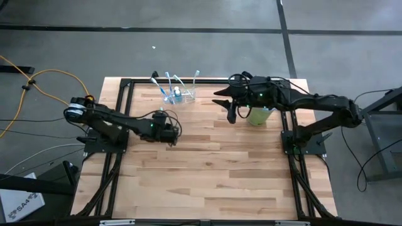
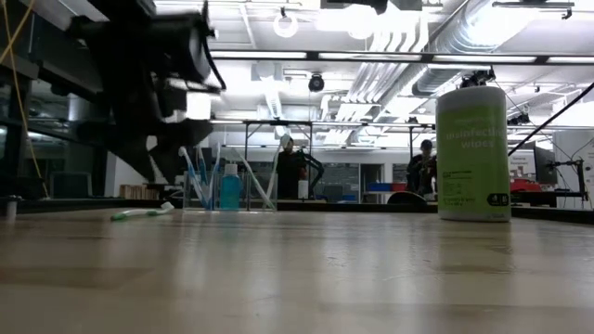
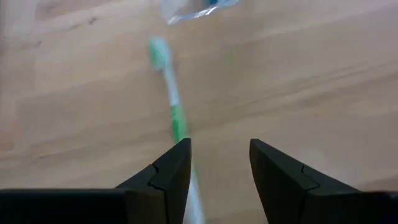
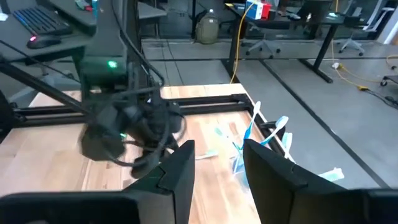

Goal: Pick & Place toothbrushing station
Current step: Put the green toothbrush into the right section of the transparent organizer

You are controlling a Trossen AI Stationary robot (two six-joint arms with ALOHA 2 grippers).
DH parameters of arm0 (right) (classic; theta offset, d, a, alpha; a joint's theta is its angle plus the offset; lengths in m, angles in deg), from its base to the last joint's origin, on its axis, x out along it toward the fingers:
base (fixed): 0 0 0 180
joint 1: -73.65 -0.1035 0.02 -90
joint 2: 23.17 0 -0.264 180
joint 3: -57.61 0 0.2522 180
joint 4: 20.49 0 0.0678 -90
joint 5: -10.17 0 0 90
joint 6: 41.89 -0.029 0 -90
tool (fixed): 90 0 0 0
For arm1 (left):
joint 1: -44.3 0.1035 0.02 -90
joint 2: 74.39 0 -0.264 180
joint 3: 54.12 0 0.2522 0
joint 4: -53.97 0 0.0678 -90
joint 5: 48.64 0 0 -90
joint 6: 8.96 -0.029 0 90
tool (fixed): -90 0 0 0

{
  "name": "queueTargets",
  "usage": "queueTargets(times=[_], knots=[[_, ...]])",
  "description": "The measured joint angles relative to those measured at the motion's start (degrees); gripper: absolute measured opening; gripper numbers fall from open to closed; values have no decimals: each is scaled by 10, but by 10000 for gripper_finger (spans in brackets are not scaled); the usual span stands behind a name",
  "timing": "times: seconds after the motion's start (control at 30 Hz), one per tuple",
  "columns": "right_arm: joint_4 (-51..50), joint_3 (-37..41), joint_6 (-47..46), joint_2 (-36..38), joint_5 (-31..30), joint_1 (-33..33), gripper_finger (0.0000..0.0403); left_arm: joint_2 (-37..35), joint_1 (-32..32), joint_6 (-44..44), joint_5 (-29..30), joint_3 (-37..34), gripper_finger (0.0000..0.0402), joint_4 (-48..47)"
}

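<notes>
**Q:** Spacing question, which arm are you sending for the toothbrushing station [image 1: 178, 94]?

**A:** You're sitting closer with the left gripper [image 1: 172, 130], fingers spread and empty; the station's standing just ahead of it at the table's far edge. Right gripper [image 1: 230, 113], also parted and empty, is hovering beside the canister [image 1: 259, 115].

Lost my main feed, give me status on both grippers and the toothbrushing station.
Left gripper open, low over a loose green toothbrush. Right gripper open, hovering by the wipes canister. Toothbrushing station untouched at the far edge.
</notes>
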Motion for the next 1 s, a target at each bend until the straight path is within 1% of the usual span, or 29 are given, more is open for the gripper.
queueTargets(times=[0.2, 0.3, 0.5, 0.63, 1.0], knots=[[-10, 0, -1, -4, -11, -3, 128, 31, 50, -26, -49, 0, 156, -12], [-11, 0, -1, -3, -12, -3, 128, 55, 64, -26, -67, 0, 156, -15], [-15, 0, -1, -3, -13, -3, 128, 99, 75, -28, -67, 0, 156, -12], [-16, 0, -1, -3, -13, -3, 128, 116, 80, -33, -62, 3, 156, -12], [-16, 0, -1, -3, -12, -3, 128, 122, 101, -61, -50, 2, 155, -3]])
